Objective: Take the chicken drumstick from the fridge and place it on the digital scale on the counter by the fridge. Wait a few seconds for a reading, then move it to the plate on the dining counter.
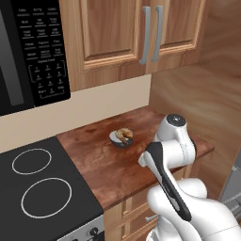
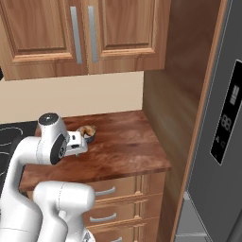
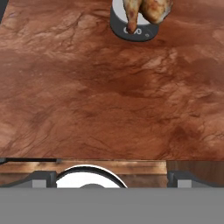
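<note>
- The chicken drumstick (image 1: 124,134) is seen lying on top of the digital scale (image 1: 119,140), which stands on the reddish-brown table (image 1: 108,164) toward its back half, between the stove and the wood side panel.
- In the right base view the drumstick (image 2: 86,130) and the scale (image 2: 90,137) are partly hidden behind the arm's wrist.
- In the hand view the drumstick (image 3: 144,9) is cut off by the top edge, its thin end reaching down over the pale disc of the scale (image 3: 131,28), whose dark base edge is seen below it.
- The hand (image 3: 111,178) is held open, its two dark fingertips (image 3: 41,178) spread wide apart, with nothing between them.
- The hand is kept well apart from the drumstick, back over the front edge of the table (image 3: 109,109).
- A black cooktop (image 1: 37,188) with two white rings is found just beside the table on its left.
- Wooden wall cabinets (image 1: 136,33) with grey bar handles are hung above the table.
- The grey fridge (image 2: 220,142), with a dark display panel on its door, is seen to the right of the wood side panel.
</note>
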You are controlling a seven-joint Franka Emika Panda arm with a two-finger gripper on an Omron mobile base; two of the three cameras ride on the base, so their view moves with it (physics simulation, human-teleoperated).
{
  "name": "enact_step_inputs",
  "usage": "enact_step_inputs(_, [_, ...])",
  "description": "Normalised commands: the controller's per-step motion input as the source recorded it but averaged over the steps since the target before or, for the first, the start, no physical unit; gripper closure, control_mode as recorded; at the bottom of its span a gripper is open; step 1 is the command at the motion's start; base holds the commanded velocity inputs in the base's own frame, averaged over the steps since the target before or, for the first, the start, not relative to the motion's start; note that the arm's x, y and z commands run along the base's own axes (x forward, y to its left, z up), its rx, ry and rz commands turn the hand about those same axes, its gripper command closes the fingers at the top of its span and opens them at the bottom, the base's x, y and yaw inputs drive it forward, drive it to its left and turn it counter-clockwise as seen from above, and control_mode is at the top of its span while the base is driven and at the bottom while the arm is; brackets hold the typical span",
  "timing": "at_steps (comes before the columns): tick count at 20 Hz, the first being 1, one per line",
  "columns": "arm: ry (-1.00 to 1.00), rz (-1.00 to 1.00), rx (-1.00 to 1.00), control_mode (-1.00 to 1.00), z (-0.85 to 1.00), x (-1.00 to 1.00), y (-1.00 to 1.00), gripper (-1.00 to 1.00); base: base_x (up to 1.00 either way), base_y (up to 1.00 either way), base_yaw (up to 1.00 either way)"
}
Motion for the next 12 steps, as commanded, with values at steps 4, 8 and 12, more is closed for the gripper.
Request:
enact_step_inputs(4, [0.00, 0.00, 0.00, -1.00, 0.00, 0.00, 0.00, -1.00, 0.00, 0.00, 0.00])
enact_step_inputs(8, [0.00, 0.00, 0.00, -1.00, 0.00, 0.00, 0.00, -1.00, 0.00, 0.00, 0.00])
enact_step_inputs(12, [0.00, 0.00, 0.00, -1.00, 0.00, 0.00, 0.00, -1.00, 0.00, 0.00, 0.00])
